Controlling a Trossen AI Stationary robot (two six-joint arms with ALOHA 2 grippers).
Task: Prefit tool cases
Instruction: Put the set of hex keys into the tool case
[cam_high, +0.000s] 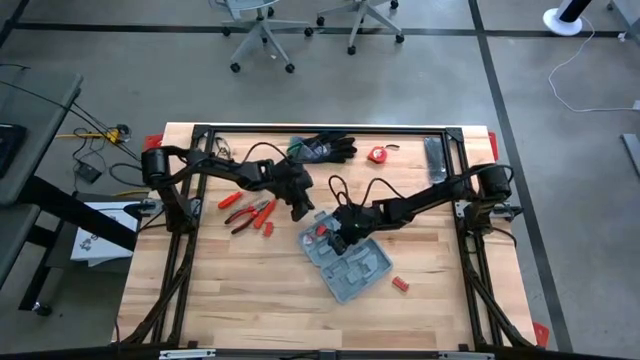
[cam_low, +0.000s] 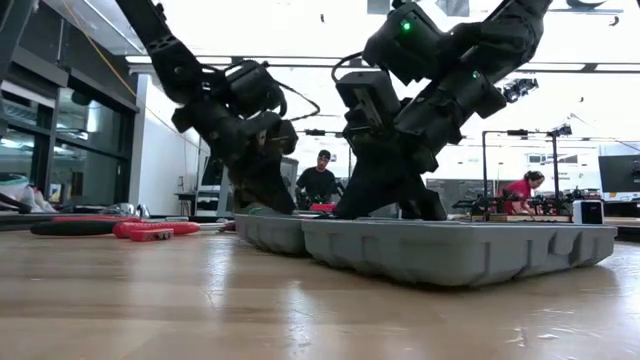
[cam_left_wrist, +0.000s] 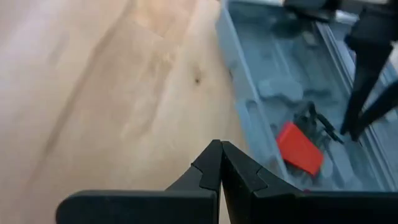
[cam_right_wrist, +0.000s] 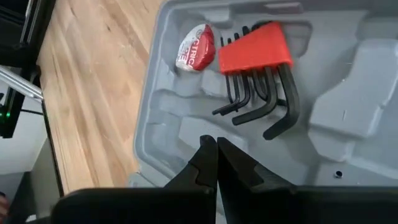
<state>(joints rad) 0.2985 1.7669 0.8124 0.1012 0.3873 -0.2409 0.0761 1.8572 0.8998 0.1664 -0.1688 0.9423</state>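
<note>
High view, one tool case (cam_high: 350, 262), several tools

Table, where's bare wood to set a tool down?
Free: the wide strip along the near edge, below the open case, and the left side below the red pliers. Crowded: the middle, where both arms meet at the case, and the far edge with gloves and tape measure.

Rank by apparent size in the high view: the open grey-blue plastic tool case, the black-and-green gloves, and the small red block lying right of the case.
1. Grey-blue plastic tool case, clearly largest.
2. Black-and-green gloves, mid-sized.
3. Small red block, smallest by far.
</note>
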